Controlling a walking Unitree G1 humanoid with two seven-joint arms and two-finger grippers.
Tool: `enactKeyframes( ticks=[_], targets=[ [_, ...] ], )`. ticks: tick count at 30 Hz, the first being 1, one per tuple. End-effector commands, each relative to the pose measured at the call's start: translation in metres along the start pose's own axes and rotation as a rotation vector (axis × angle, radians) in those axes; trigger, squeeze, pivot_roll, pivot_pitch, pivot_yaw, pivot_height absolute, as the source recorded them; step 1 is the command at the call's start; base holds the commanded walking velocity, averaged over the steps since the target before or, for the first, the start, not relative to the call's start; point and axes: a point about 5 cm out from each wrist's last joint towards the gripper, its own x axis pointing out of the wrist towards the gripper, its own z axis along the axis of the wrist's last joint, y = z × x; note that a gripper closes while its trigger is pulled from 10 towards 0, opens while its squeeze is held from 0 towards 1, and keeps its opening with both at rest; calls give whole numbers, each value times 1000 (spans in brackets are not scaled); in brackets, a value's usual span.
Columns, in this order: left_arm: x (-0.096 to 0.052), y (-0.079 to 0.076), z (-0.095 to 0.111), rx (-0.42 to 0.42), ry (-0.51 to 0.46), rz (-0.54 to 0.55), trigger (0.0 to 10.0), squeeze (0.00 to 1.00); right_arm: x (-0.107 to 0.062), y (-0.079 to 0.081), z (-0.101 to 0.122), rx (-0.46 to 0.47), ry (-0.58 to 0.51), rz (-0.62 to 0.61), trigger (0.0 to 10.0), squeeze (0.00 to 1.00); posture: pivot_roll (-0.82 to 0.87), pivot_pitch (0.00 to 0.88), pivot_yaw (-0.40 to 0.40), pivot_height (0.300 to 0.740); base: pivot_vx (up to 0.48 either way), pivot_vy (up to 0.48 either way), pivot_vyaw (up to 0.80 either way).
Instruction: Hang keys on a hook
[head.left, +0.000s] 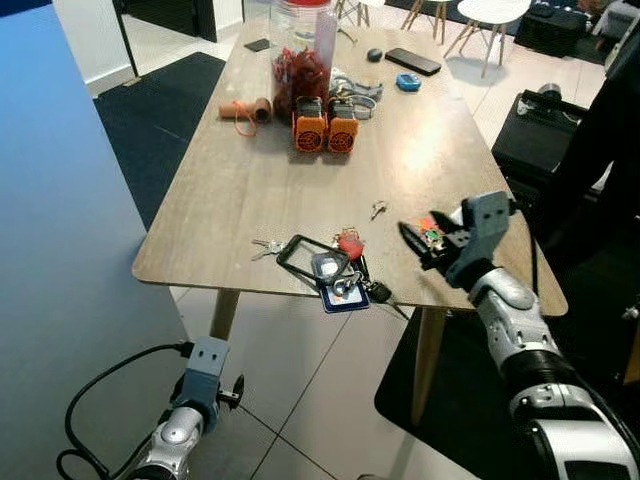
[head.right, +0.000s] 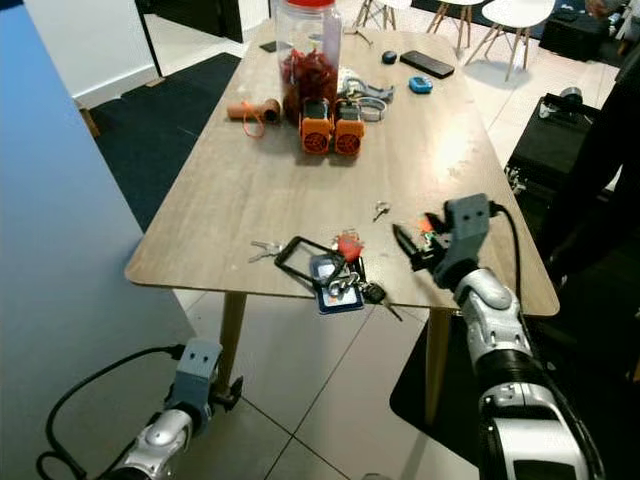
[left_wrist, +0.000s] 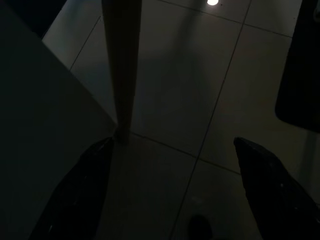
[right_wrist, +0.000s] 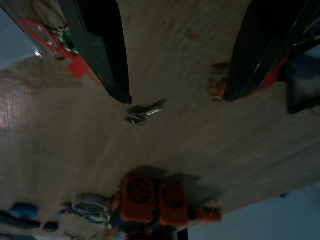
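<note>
Keys first: the bunch (head.left: 345, 268) with its red tag and black lanyard loop lies at the near edge of the wooden table (head.left: 250, 180), off to the left of my working pincer and a little nearer to me. Sweeping from the left, my left gripper (left_wrist: 170, 190) hangs low over the floor tiles beside the table leg, fingers spread wide, idle. Next, a small pair of loose keys (head.left: 266, 246) sits left of the bunch, well clear of the pincer. Then the bunch itself, then a single small key (right_wrist: 145, 112) lying right ahead of my right gripper (head.left: 420, 238), which I'm holding just above the tabletop with its fingers parted and nothing between them. To do this well I'd say I should swing the pincer left toward the bunch, come down over the ring or lanyard rather than the flat card, and close only once both fingers straddle it. I can't see a hook anywhere.
</note>
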Motion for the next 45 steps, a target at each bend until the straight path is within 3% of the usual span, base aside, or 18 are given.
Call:
enactKeyframes(
  ticks=[1, 4, 17, 28, 36, 45],
  targets=[
    [-2, 0, -3, -2, 6, 2, 10000, 0, -3, 9, -6, -15, 21, 46, 10000, 0, 72, 36, -60, 740, 0, 0, 0],
    [-2, 1, -4, -1, 4, 1, 10000, 0, -10, 18, -11, -29, 28, 81, 10000, 0, 70, 39, -58, 740, 0, 0, 0],
    [-1, -2, -2, 7, 6, -15, 10000, 0, -31, 29, -31, -6, 112, 63, 10000, 0, 55, 48, -43, 740, 0, 0, 0],
    [-1, -1, -2, 7, 9, -17, 10000, 0, -26, 28, -30, 4, 119, 25, 10000, 0, 56, 50, -43, 740, 0, 0, 0],
    [-1, -1, -3, 6, 13, -9, 10000, 0, -8, 40, -29, 9, 158, 84, 10000, 0, 66, 52, -55, 740, 0, 0, 0],
    [-2, 0, -5, -1, 14, -4, 10000, 0, -11, 45, -35, 9, 200, 113, 10000, 0, 67, 52, -58, 740, 0, 0, 0]
  ],
)
